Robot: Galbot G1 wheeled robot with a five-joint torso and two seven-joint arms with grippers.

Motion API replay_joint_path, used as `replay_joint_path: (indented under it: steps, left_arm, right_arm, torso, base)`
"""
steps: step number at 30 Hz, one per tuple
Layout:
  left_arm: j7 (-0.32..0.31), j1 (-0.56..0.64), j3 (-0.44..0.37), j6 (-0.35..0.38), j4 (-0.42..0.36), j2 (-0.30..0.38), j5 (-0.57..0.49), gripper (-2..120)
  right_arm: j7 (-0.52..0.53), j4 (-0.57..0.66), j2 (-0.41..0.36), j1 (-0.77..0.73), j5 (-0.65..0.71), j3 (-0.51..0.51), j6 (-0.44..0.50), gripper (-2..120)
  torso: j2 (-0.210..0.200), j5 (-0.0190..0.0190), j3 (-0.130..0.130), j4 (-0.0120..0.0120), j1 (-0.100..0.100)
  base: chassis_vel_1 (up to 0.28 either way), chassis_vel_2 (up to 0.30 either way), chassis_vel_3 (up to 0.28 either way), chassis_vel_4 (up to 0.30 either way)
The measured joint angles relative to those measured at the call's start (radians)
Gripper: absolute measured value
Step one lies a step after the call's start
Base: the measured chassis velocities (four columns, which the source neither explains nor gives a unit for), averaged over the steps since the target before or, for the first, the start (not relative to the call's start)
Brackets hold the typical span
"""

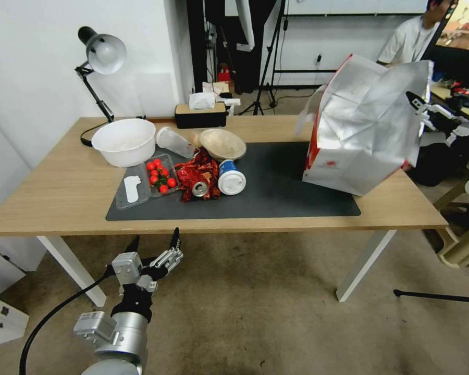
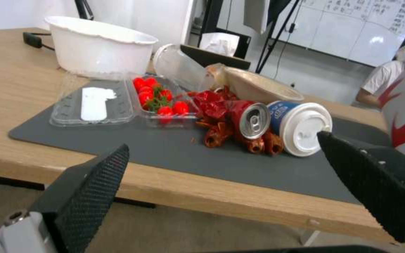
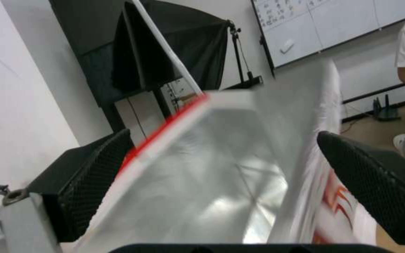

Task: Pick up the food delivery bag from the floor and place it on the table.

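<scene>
At the right of the head frame: the food delivery bag [image 1: 367,125] is seen tilted on the table [image 1: 52,192], its base on the right end of the dark grey mat [image 1: 276,192] and the wood beside it.
Hidden or cut off: the right gripper [image 1: 419,112] is partly covered by the bag's upper right edge; its arm is cut by the frame's right border. The bag's far side cannot be seen.
Right jaws: apart in the right wrist frame, one finger [image 3: 90,179] on each side of the bag's open rim; whether the rim is touched cannot be told.
Bag's look: creased silver foil lining is turned toward the camera; a red edge and a white handle are shown at the left, a small red mark lower down.
Left gripper [image 1: 153,245]: held low at lower left centre, over the floor [image 1: 266,307], in front of the table edge; jaws apart, nothing between them.
Materials and shapes: light-wood top, white slanted legs; ribbed black finger pads [image 2: 97,196]; a round white bowl [image 1: 123,141], a clear tray of red tomatoes [image 1: 160,174], a crumpled red wrapper [image 1: 195,174] and a lidded paper cup [image 1: 231,178] lying on the mat.
</scene>
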Motion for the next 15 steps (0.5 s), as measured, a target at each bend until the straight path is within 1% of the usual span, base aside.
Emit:
replay_joint_path:
  steps: [12,15]
  left_arm:
    - [0.000,0.003,0.001,0.000,-0.008,0.001,-0.002,100]
    - [0.000,0.000,0.000,0.003,-0.011,0.006,-0.010,100]
  right_arm:
    - [-0.011,0.032,0.008,-0.057,-0.024,0.035,-0.006,100]
    - [-0.016,0.042,0.010,-0.077,-0.059,0.045,-0.006,100]
  torso:
    - [0.000,0.0000,0.000,0.0001,0.000]
    - [0.000,0.0000,0.000,0.0000,0.000]
  base:
    - [0.000,0.000,0.000,0.000]
    - [0.000,0.000,0.000,0.000]
